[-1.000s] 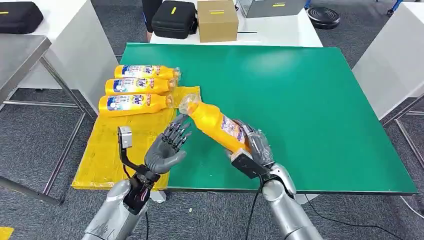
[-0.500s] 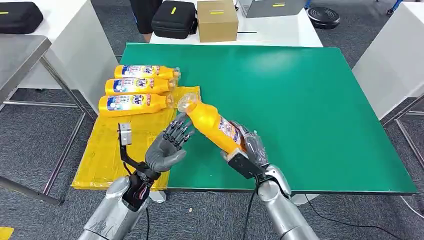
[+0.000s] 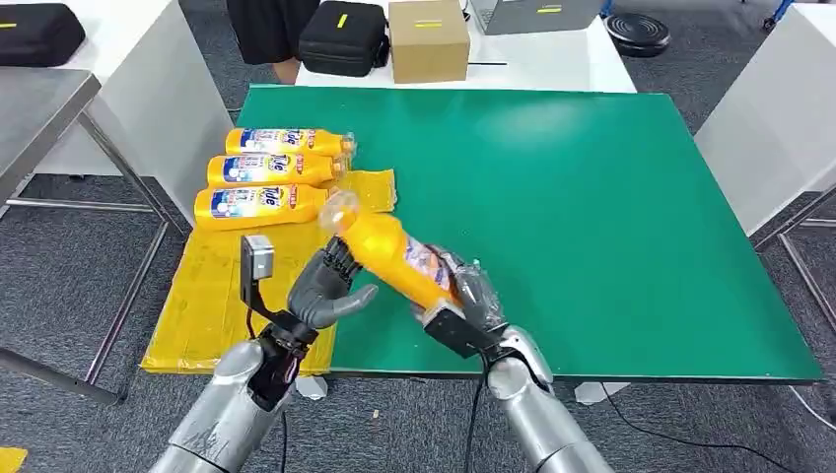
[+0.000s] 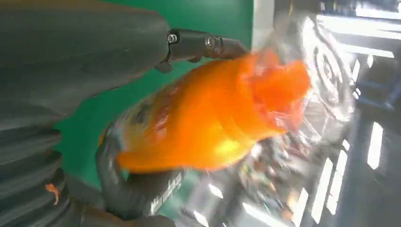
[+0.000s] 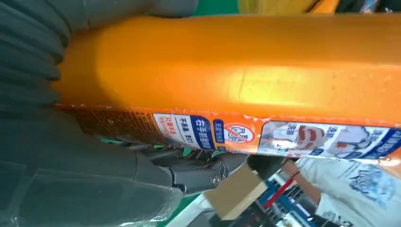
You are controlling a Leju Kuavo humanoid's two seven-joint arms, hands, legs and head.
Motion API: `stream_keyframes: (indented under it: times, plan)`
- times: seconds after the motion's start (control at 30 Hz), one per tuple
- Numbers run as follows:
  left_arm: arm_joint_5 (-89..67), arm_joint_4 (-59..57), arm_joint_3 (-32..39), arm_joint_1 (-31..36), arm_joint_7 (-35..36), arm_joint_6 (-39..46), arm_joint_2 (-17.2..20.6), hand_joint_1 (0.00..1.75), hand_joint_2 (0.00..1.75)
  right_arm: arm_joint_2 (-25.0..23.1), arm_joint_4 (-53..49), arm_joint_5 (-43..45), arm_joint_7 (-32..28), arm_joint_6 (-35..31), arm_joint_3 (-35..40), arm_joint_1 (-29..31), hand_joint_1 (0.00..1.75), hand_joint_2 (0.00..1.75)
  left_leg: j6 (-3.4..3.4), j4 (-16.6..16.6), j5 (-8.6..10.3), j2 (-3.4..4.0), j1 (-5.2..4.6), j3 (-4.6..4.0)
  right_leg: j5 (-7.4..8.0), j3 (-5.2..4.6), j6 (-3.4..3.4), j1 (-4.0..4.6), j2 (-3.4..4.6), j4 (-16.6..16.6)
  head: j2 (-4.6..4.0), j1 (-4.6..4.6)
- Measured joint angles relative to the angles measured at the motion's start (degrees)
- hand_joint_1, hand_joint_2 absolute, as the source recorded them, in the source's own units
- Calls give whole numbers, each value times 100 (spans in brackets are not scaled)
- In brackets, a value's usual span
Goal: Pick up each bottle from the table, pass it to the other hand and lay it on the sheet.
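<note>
The orange bottle (image 3: pixel 386 256) hangs tilted over the near-left part of the green bench (image 3: pixel 592 197), its clear-wrapped neck pointing up and away toward the yellow sheet (image 3: pixel 212 286). The right hand (image 3: pixel 463 301) grasps its lower body, fingers clenched round the label end. A second ago the bottle sat further right and the left hand (image 3: pixel 325 291) waited apart from it with fingers spread; now the bottle has been carried leftward and its shoulder lies against the left hand's fingers (image 3: pixel 337 258), which cup it from below. The handover has reached contact, I judge, but whether the left hand has truly closed on the bottle I cannot tell. The right hand must hold on until it has.

The left wrist view adds what the head view hides: the bottle's shoulder (image 4: pixel 213 118) sits inside the curve of the dark fingers (image 4: pixel 137 194), which run along its side, though blur hides how tight they are. The right wrist view shows the bottle's label (image 5: pixel 283 135) pressed close along that hand's palm.

On the sheet, just beyond the held bottle's neck, three bottles (image 3: pixel 266 169) already lie side by side. Beyond the bench's far edge are a cardboard box (image 3: pixel 428 39) and a black case (image 3: pixel 343 37).
</note>
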State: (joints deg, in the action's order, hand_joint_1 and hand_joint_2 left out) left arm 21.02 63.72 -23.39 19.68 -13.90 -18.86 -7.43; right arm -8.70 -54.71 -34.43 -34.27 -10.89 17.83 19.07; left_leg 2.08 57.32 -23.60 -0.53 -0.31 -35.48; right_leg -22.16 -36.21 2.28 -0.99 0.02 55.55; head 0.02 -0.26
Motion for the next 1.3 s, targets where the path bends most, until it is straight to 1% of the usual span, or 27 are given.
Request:
stream_keyframes:
  times: [0.37, 0.53, 0.83, 0.9, 0.97, 1.13, 1.2, 1.3]
  plan:
    - [-1046, -384, 4, 201, -310, 1566, -116, 0, 175, -16, -83, 70, 55, 9, 136, 4, 175, 175, 0, 0, 0, -1, -1, -2, 0, 1, 0, -1, 0, 0, 0, -2]
    - [-996, -588, 33, 213, -466, 1615, -160, 0, 175, -20, -57, 53, 74, 101, 195, 56, 175, 175, 0, 0, 0, -1, 0, -4, 0, 1, 0, 0, 0, 1, 0, -2]
    - [-795, -665, 171, 209, -459, 1460, -157, 0, 175, -53, 160, 46, 85, 162, 311, 202, 175, 175, -1, 0, 1, -2, 0, -4, 0, 1, 0, -1, -1, 1, 0, -2]
    - [-679, -665, 179, 203, -398, 1337, -157, 0, 175, -57, 184, 48, 85, 164, 317, 212, 175, 175, 0, 0, 1, -2, 0, -6, 0, 1, 0, -1, -1, 1, 0, 0]
    - [-374, -665, 227, 186, -250, 1002, -142, 0, 175, -59, 210, 57, 85, 162, 322, 236, 175, 175, -1, 0, 1, -1, 0, -6, 0, 1, 0, -1, 0, 1, 0, -2]
    - [673, -509, 297, 21, 223, -226, 11, 0, 175, -35, 214, 61, 79, 146, 322, 262, 175, 175, -1, 0, 1, -1, 0, -6, 0, -3, 0, 0, 0, 1, 0, -2]
    - [983, -383, 317, -52, 317, -549, 94, 0, 175, 0, 212, 57, 81, 142, 317, 267, 175, 175, -1, 0, 1, -1, 1, -6, 0, -3, 0, 0, 0, 1, 0, -2]
    - [1223, -166, 348, -154, 404, -708, 197, 0, 175, 59, 203, 15, 103, 138, 291, 262, 175, 175, -1, 0, 1, 0, 0, -5, 0, -3, 0, 0, 0, 1, 0, -2]
